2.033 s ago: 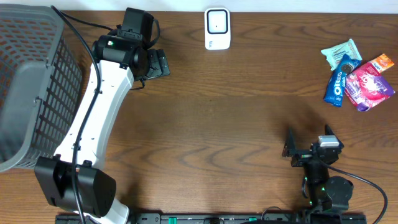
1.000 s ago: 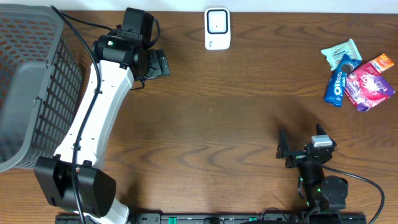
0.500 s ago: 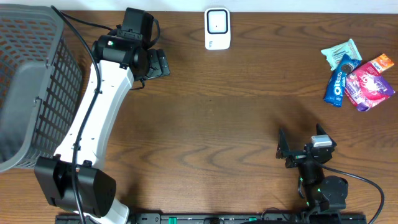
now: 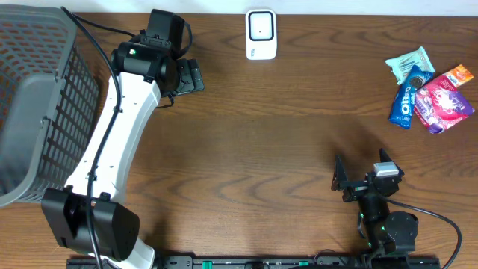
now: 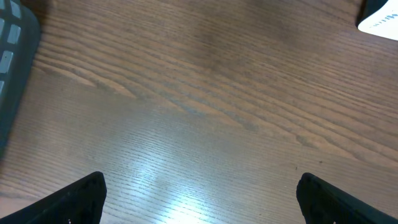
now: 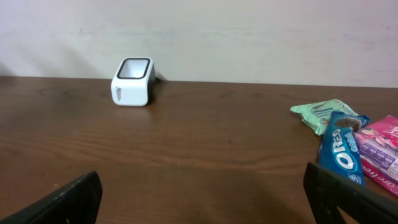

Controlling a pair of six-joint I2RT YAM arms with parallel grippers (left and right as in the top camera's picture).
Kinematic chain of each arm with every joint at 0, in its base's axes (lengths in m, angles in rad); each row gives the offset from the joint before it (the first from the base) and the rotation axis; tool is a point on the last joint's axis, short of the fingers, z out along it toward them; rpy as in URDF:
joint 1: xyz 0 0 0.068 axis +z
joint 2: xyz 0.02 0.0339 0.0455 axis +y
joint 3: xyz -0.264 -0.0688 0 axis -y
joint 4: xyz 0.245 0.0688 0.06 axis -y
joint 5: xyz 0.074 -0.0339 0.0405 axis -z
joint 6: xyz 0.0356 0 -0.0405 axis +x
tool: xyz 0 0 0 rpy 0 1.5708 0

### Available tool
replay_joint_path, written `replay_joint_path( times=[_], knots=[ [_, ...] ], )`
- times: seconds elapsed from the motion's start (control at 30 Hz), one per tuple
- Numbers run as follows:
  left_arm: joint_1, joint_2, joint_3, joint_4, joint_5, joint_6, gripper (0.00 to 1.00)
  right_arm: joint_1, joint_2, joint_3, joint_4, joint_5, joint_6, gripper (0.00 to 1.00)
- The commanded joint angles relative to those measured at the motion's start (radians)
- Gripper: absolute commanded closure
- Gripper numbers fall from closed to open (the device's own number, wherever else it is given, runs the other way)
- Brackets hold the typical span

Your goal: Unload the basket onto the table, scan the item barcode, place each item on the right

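- Grey mesh basket sits far left of the white scanner, at the edge of the dark wooden table.
- White left arm runs up from the near edge, left of the scanner, alongside the basket.
- Left gripper is just left of the scanner and a little nearer the front edge. Fingers spread wide apart, nothing between them. The wrist view shows only bare wood under it, with a corner of the scanner at the upper right.
- Scanner stands upright near the far edge, about mid-table, window facing up. Nothing touches it.
- Right gripper sits low, right of the scanner and well toward the near edge. Its fingers stand wide apart and empty. Its camera looks across the table at the scanner and the packets.
- Snack packets lie in a cluster far right of the scanner, apart from both grippers: mint-green packet, blue Oreo packet, pink packet, orange packet. They touch or overlap; the Oreo packet lies against the pink one.
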Motion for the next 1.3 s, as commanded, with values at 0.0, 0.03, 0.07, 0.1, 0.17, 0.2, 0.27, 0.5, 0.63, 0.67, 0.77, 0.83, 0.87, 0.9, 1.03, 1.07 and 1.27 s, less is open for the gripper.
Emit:
replay_joint_path(
  times=[0.0, 0.03, 0.07, 0.1, 0.17, 0.2, 0.27, 0.5, 0.63, 0.67, 0.77, 0.83, 0.87, 0.9, 1.03, 1.07, 1.27],
  knots=[
    [0.001, 0.005, 0.005, -0.005, -0.009, 0.002, 0.02, -0.004, -0.006, -0.002, -0.002, -0.006, -0.014, 0.01],
    [0.001, 0.005, 0.005, -0.005, -0.009, 0.002, 0.02, -0.004, -0.006, -0.002, -0.002, -0.006, -0.014, 0.01],
    [0.001, 0.005, 0.005, -0.005, -0.009, 0.002, 0.02, -0.004, -0.006, -0.002, -0.002, -0.006, -0.014, 0.01],
    [0.001, 0.005, 0.005, -0.005, -0.009, 0.002, 0.02, -0.004, -0.006, -0.002, -0.002, -0.006, -0.014, 0.01],
    [0.001, 0.005, 0.005, -0.006, -0.009, 0.002, 0.02, -0.004, -0.006, -0.002, -0.002, -0.006, -0.014, 0.01],
    [0.001, 0.005, 0.005, -0.005, -0.009, 0.002, 0.02, -0.004, -0.006, -0.002, -0.002, -0.006, -0.014, 0.01],
    [0.002, 0.006, 0.005, -0.005, -0.009, 0.002, 0.02, -0.004, -0.006, -0.002, -0.002, -0.006, -0.014, 0.01],
    [0.001, -0.003, 0.004, -0.051, -0.018, 0.002, 0.02, -0.004, -0.006, -0.002, -0.002, -0.006, -0.014, 0.01],
    [-0.001, -0.074, -0.064, -0.058, -0.022, 0.003, 0.02, -0.004, -0.006, -0.002, -0.002, -0.006, -0.014, 0.01],
    [-0.001, -0.107, -0.105, -0.041, -0.031, 0.003, 0.02, -0.004, -0.006, -0.002, -0.002, -0.006, -0.014, 0.01],
    [0.0, -0.196, -0.23, 0.044, -0.037, 0.046, 0.02, -0.004, -0.006, -0.002, -0.002, -0.006, -0.014, 0.01],
    [-0.001, -0.277, -0.343, 0.128, -0.035, 0.086, 0.02, -0.004, -0.006, -0.002, -0.002, -0.006, -0.014, 0.01],
    [-0.001, -0.316, -0.396, 0.161, -0.03, 0.106, 0.02, -0.004, -0.006, -0.002, -0.002, -0.006, -0.014, 0.01],
    [0.0, -0.357, -0.448, 0.192, -0.022, 0.127, 0.02, -0.004, -0.006, -0.002, -0.002, -0.006, -0.014, 0.01],
    [0.0, -0.537, -0.66, 0.328, 0.057, 0.274, 0.02, -0.004, -0.006, -0.002, -0.002, -0.006, -0.014, 0.01],
    [0.0, -0.589, -0.718, 0.365, 0.087, 0.314, 0.02, -0.004, -0.006, -0.002, -0.002, -0.006, -0.014, 0.01],
    [0.0, -0.869, -1.022, 0.57, 0.122, 0.385, 0.02, -0.004, -0.006, -0.002, -0.002, -0.006, -0.014, 0.01]
  ],
)
